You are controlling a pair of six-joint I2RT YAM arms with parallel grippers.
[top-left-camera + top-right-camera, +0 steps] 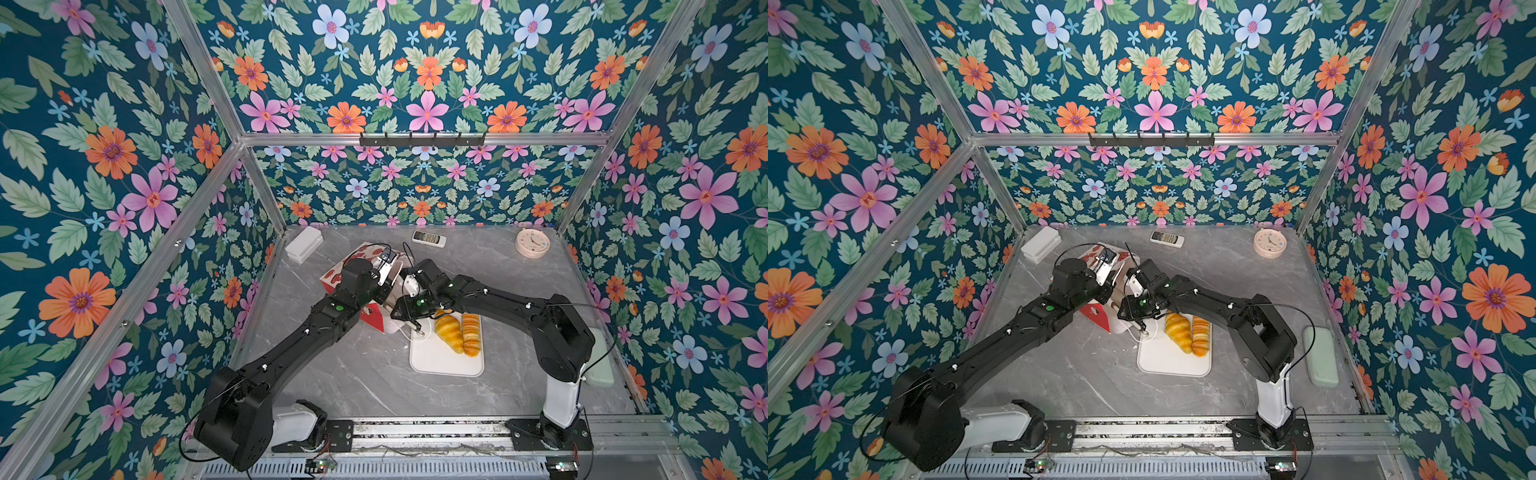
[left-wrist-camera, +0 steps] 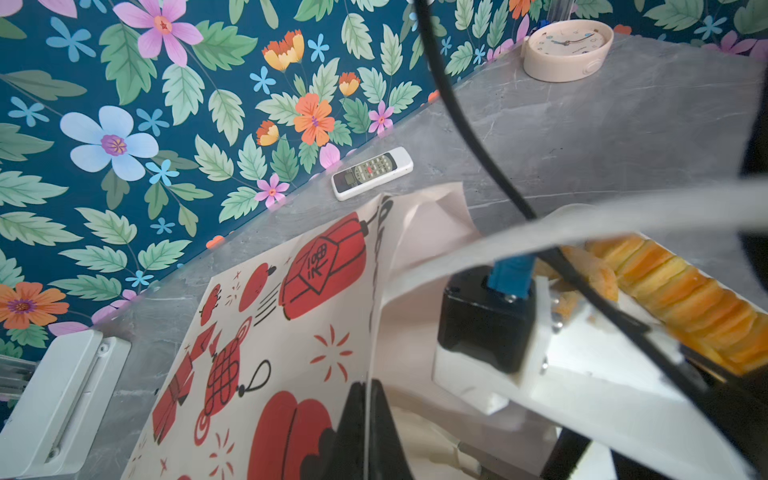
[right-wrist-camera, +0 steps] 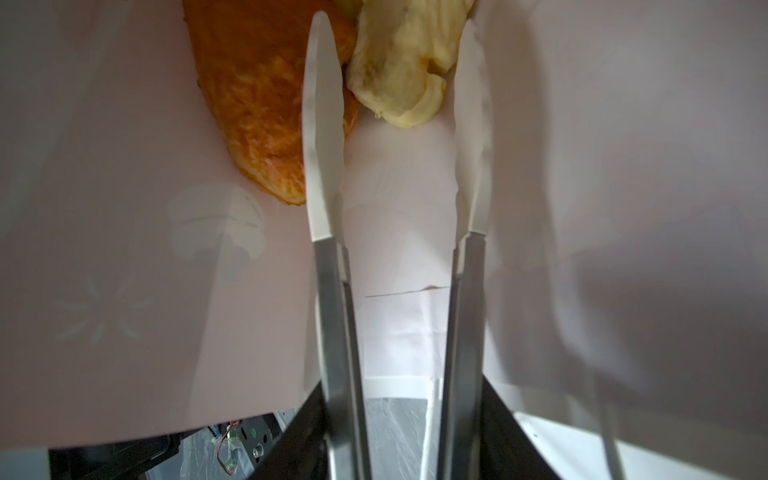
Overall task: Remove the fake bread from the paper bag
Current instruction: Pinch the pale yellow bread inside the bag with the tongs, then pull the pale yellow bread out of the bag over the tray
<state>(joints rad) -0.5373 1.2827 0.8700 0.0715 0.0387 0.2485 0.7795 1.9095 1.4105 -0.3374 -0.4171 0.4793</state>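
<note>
The only writing is on the paper bag (image 2: 291,332): a red lantern printed on its side carries black characters in a diamond, and I cannot read them. The button labels on the remote control (image 1: 429,239) and the dial marks on the clock (image 1: 532,243) are too small to make out.

Four pieces of fake bread show. Two lie side by side on the white tray (image 1: 444,365): one croissant (image 1: 449,332) and one long ridged loaf (image 1: 471,334). Two more are deep inside the bag: one orange-brown pastry (image 3: 253,95) and one pale yellow pastry (image 3: 399,70). There is one bag, lying on its side on the worktop (image 1: 353,374), with its mouth just beside the tray. One white box (image 1: 304,244) and one pale green case (image 1: 1320,356) also sit on the worktop, along with the single remote control and the single clock.

The left gripper (image 2: 366,432) is closed tight, its black fingers pinched on the bag's upper paper edge. The right gripper (image 3: 392,29) reaches into the bag with its jaws partly apart. The pale yellow pastry lies between its white fingertips (image 3: 322,104) with thin gaps on both sides, so nothing is clamped. One finger crosses in front of the orange-brown pastry, and I cannot tell whether they touch.
</note>
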